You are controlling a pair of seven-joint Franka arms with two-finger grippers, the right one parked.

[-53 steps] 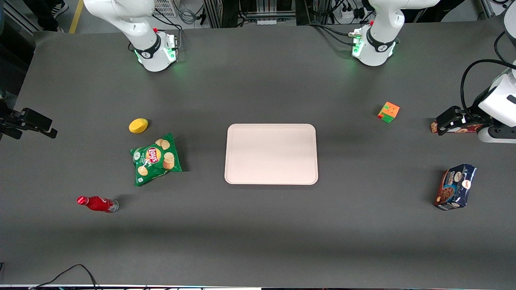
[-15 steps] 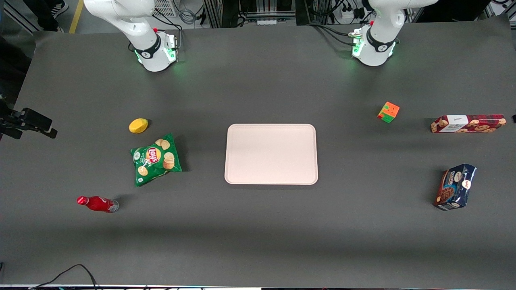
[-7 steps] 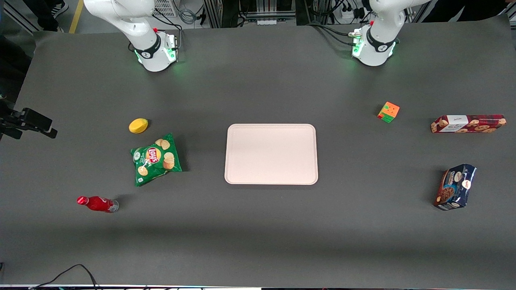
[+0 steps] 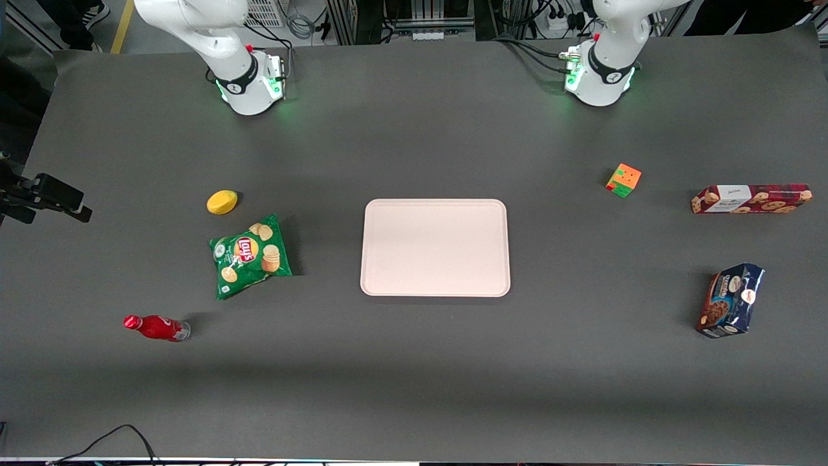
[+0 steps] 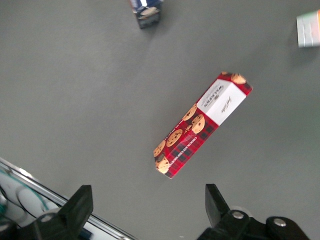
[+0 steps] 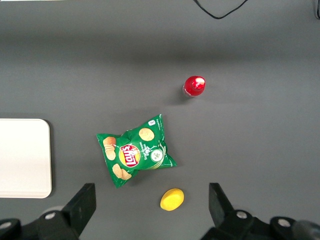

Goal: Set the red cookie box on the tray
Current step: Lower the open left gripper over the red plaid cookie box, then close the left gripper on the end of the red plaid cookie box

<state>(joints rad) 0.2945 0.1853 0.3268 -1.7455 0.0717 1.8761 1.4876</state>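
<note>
The red cookie box lies flat on the grey table toward the working arm's end, a long plaid carton with a white label and cookie pictures. The pale tray lies bare at the table's middle, well apart from the box. My gripper is outside the front view. In the left wrist view the gripper hangs high above the table, open, its dark fingers spread wide with nothing between them. The red cookie box lies below, clear of both fingers.
A coloured cube sits between box and tray. A dark blue cookie carton stands nearer the front camera than the box. Toward the parked arm's end lie a green chips bag, a yellow lemon-like object and a red bottle.
Earlier the gripper hid part of the red cookie box; it has since left the front view. The box lies where it was, uncovered.
</note>
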